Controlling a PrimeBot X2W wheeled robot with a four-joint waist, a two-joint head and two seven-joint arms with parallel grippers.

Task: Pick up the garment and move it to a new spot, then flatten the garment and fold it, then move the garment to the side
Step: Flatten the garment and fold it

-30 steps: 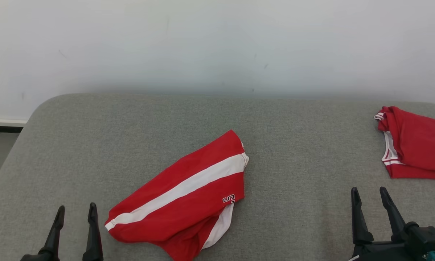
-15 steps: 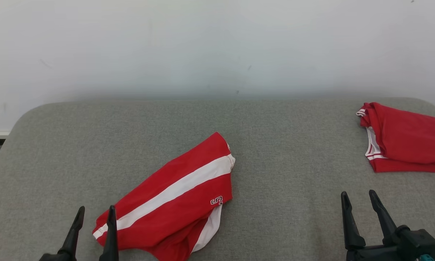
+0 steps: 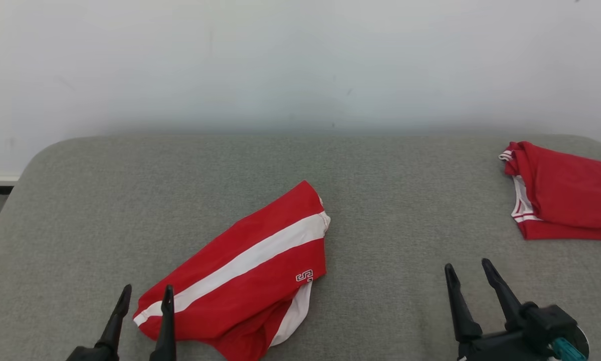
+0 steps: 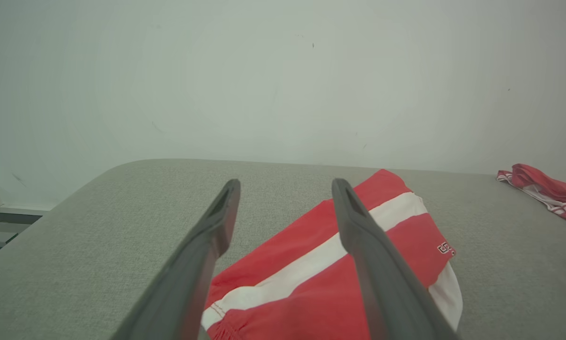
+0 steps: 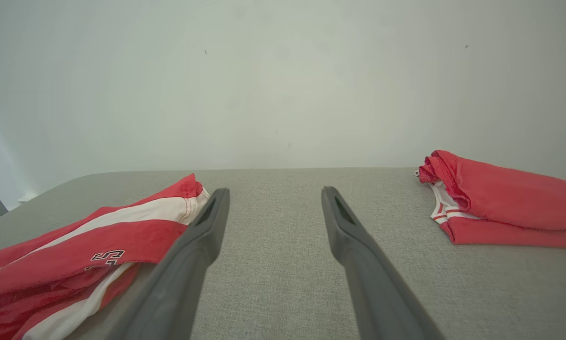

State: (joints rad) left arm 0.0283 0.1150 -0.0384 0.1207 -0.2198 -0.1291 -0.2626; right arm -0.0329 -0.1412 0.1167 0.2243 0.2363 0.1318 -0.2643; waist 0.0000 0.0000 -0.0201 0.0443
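- Head view is showing you the crumpled red fabric garment with a broad white stripe (image 3: 245,281) lying on the grey padded fabric surface (image 3: 390,190), near the front edge and left of centre; nothing is holding it.
- Its long axis, marked by the stripe, is running diagonally from the near left end to the far right end.
- Your left gripper (image 3: 147,288) is standing with its two dark fingers spread wide and nothing between them; its inner finger is overlapping the garment's near left end in this view, though you cannot tell whether it is touching the cloth; the left wrist view is showing that end lying just below and ahead of the fingers.
- Your right gripper (image 3: 467,263) is likewise gaping wide and empty over bare surface, well apart from the garment, which is lying off to its left.
- A folded red cloth with white trim (image 3: 566,200) is resting at the far right of the surface, well apart from both grippers.
- By my judgement the pick-up is not yet begun; your left arm is the nearer one, so it is looking best placed to close on the near left end, while the right arm would be needing to travel leftward to reach the far right end.
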